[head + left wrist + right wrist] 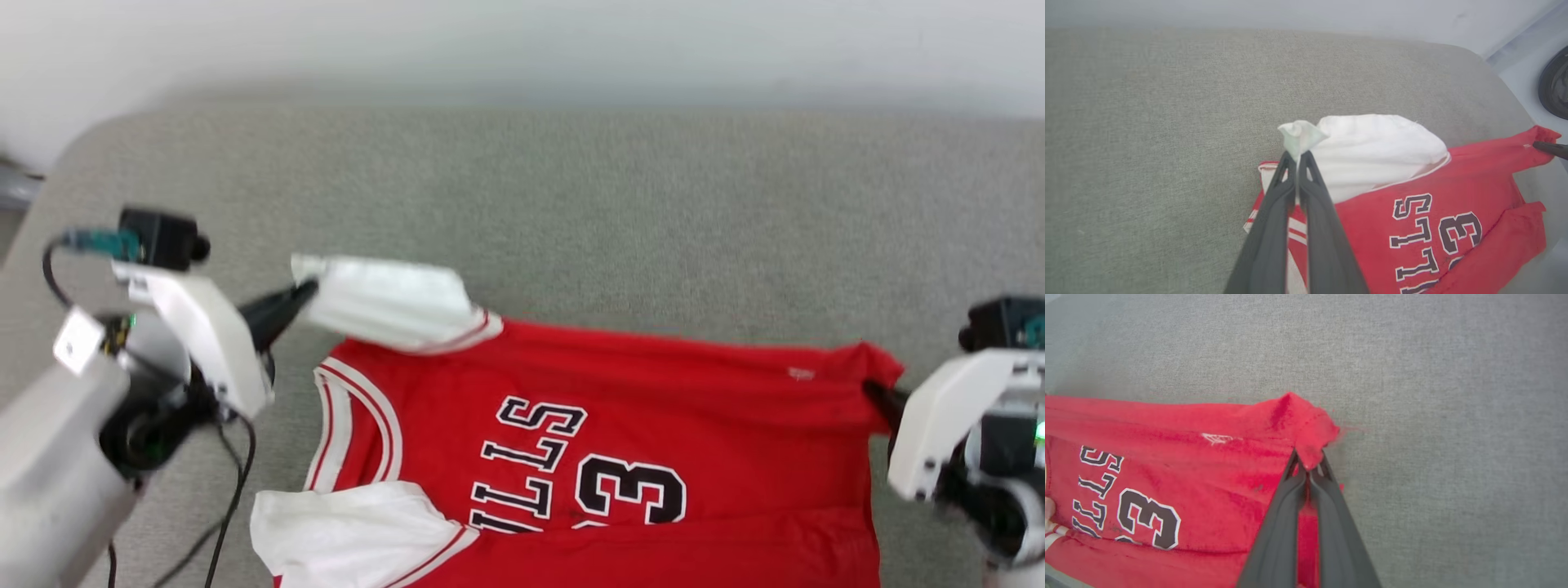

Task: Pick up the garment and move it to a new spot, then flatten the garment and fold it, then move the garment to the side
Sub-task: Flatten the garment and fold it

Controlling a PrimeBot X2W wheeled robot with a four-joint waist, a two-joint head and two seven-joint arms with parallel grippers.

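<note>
left claw (304,288) reaches from left, pinching white sleeve (384,300) | right claw (872,390) reaches from right, pinching red corner (882,365) | count: 1 garment (653,408), 2 claws | on grey surface (571,204)

A grey-green tabletop (620,188) covered in woven fabric, its far left corner rounded, carries a red jersey-style T-shirt (653,408) with white short sleeves and black-and-white chest lettering. The shirt lies spread sideways, neck to the left, hem to the right, with the far white sleeve and far hem corner raised off the fabric.
</note>
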